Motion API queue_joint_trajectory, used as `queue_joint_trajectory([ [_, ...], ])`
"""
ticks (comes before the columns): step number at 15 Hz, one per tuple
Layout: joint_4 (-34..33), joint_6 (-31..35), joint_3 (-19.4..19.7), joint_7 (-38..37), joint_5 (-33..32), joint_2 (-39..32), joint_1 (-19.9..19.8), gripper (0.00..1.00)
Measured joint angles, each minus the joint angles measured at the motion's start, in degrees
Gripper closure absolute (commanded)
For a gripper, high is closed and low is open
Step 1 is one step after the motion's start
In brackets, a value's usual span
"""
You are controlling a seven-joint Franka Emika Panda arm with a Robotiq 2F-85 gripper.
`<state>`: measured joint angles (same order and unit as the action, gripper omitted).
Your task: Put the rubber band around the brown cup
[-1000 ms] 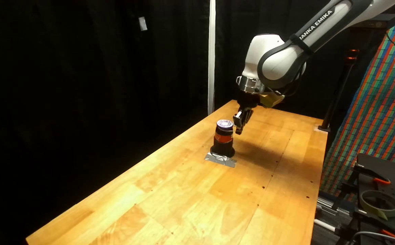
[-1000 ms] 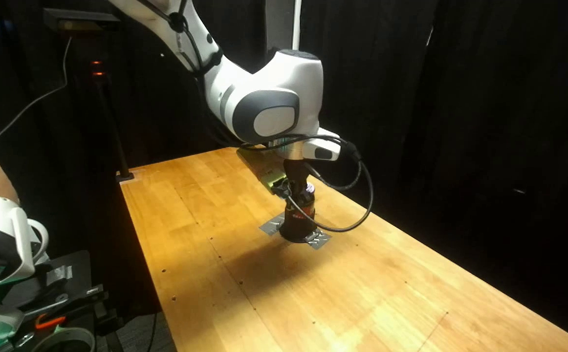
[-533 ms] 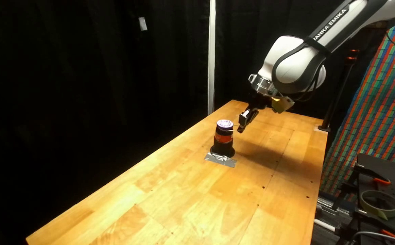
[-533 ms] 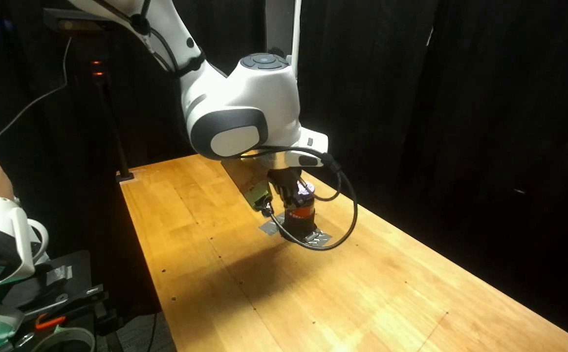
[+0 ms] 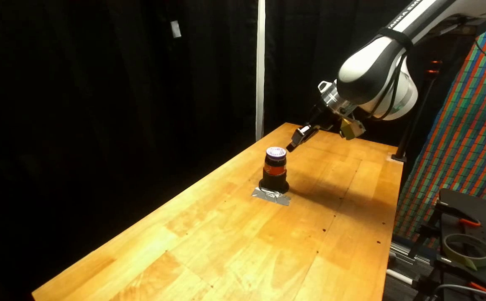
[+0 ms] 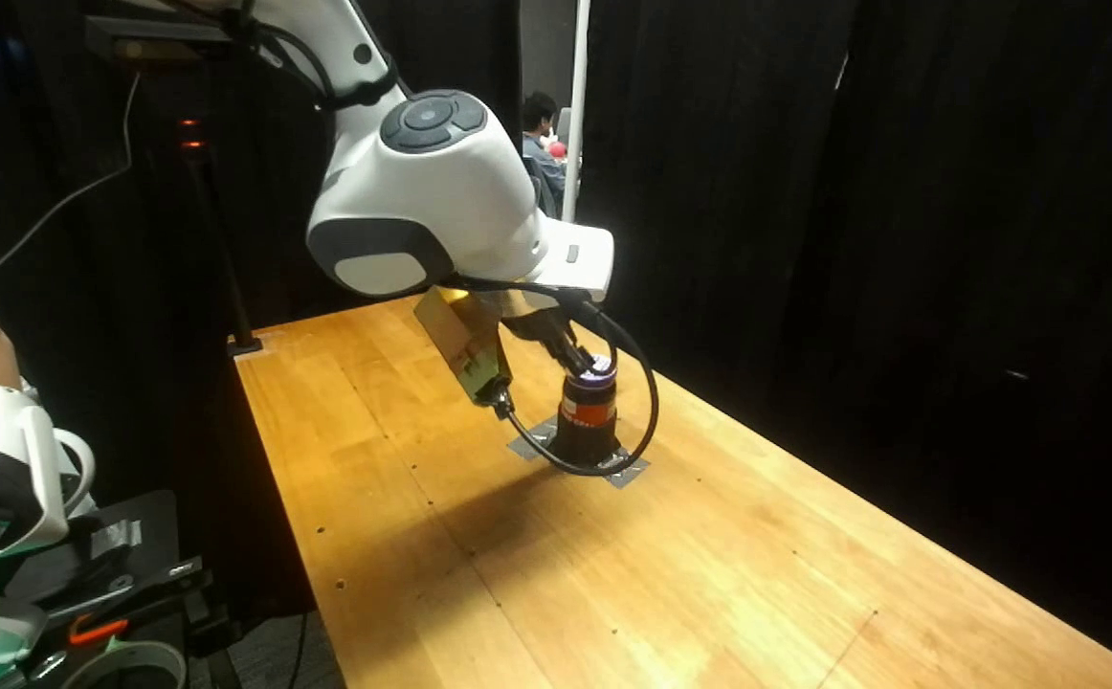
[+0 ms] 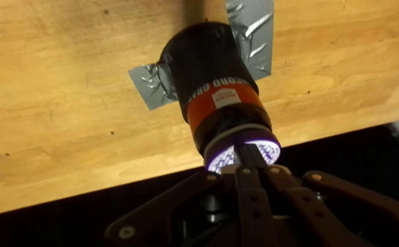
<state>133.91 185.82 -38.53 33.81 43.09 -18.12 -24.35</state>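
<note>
Find dark brown cylindrical cup point(image 7: 221, 94) upright on tan wooden bench point(image 7: 337, 61), between grey tape strips point(image 7: 258, 39), with thin pale rubber band point(image 7: 235, 129) around its visible upper side.

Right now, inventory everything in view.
Table: one, tan, in centre
Holder: one, black, taped to table
Tape: two strips, grey, at holder's foot
Cup: one, dark brown and orange, in holder
Lid: one, purple and white, on cup
Band: one, pale, probably rubber, around cup under lid
Stand: one, black, beside table
Roll: one, greenish, on stand
Clutter: uncounted, mixed, at stand
Post: one, black, at table corner
Curtains: several, black, behind table
Sheet: one, multicoloured, behind stand
People: two, partly seen, away from table
Arm: one, white, above table
Gripper: one, black, shut, near lid
</note>
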Motion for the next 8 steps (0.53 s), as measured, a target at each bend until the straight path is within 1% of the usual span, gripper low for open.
queue_joint_trajectory([
  [1,-0.1,2.6,-4.5,1.7,1.1,-0.6,-3.4,1.0],
  [3,0.0,7.6,-13.4,2.8,0.5,-2.6,-10.6,1.0],
  [4,0.3,9.9,-17.5,2.8,-0.9,-4.0,-14.3,0.74],
  [5,1.0,12.0,-21.3,2.8,-2.6,-5.6,-18.0,0.97],
  [6,1.9,12.4,-23.8,2.8,-3.8,-6.9,-21.0,0.91],
  [7,2.7,12.4,-25.1,2.8,-4.6,-7.7,-23.0,0.84],
  [8,3.2,12.4,-25.6,2.8,-4.9,-8.3,-24.1,0.74],
])
